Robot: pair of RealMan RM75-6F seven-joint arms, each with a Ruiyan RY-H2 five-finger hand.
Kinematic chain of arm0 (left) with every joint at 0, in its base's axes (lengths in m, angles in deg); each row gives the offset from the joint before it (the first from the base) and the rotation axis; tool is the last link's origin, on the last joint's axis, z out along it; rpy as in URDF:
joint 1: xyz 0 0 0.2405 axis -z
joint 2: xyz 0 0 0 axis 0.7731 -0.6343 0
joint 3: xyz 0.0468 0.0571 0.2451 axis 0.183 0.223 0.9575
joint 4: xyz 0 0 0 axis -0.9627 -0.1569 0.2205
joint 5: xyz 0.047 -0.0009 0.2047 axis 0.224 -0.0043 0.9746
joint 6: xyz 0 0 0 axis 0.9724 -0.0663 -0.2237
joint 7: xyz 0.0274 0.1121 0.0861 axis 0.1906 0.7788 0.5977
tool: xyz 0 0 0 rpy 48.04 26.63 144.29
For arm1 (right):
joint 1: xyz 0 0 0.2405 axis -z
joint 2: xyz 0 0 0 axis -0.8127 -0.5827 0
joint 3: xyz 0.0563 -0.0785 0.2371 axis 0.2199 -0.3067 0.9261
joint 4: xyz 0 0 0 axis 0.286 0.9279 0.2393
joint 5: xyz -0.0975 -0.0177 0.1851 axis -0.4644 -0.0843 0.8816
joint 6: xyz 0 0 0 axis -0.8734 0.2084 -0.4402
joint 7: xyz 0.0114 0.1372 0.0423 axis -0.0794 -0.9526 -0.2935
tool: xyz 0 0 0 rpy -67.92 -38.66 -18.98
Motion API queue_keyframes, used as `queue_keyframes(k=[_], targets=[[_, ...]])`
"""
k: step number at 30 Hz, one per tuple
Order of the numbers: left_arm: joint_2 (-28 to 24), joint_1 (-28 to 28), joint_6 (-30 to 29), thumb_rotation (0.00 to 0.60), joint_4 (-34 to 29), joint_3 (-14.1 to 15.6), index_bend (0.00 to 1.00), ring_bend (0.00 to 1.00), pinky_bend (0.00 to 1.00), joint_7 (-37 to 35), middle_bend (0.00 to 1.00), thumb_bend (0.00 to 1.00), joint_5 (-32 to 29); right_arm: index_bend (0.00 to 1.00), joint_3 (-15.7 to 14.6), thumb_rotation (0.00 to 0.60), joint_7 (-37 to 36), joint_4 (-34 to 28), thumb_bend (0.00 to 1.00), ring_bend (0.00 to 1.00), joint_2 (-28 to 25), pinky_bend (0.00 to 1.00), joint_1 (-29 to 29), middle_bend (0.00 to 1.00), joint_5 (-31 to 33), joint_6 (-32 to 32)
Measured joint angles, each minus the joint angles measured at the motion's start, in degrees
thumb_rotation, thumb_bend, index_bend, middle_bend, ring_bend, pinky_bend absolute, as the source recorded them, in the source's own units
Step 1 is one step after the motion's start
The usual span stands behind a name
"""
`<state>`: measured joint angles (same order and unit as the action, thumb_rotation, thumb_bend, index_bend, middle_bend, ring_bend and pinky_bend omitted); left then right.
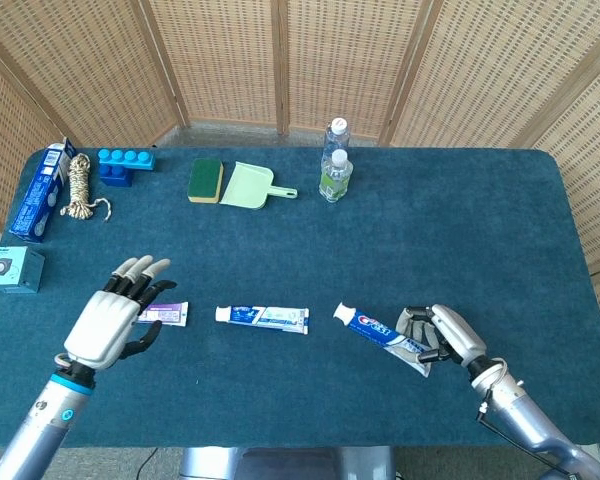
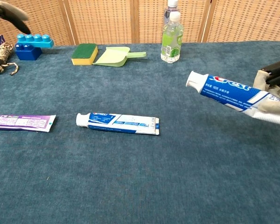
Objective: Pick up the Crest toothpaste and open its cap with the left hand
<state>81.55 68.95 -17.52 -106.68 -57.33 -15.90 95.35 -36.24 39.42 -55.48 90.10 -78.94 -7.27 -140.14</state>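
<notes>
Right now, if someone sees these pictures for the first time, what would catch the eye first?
First the Crest toothpaste, held off the table by the right hand at the near right, its white cap pointing left. Next the left hand, open with fingers spread, above the purple toothpaste tube at the near left. A third, blue and white tube lies flat between them on the blue cloth.
</notes>
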Motion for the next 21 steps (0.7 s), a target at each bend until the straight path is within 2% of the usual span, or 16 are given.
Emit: queue_keyframes(k=[21], targets=[[4.1, 9.9, 7.9, 0.6, -3.7, -2.6, 0.24, 0.06, 0.08, 3.0, 0.1, 0.39, -16.0, 0.95, 0.9, 0.6, 11.5, -6.2, 0.55, 0.66, 3.3, 0.8, -0.6, 0.71, 2.1, -2.8]])
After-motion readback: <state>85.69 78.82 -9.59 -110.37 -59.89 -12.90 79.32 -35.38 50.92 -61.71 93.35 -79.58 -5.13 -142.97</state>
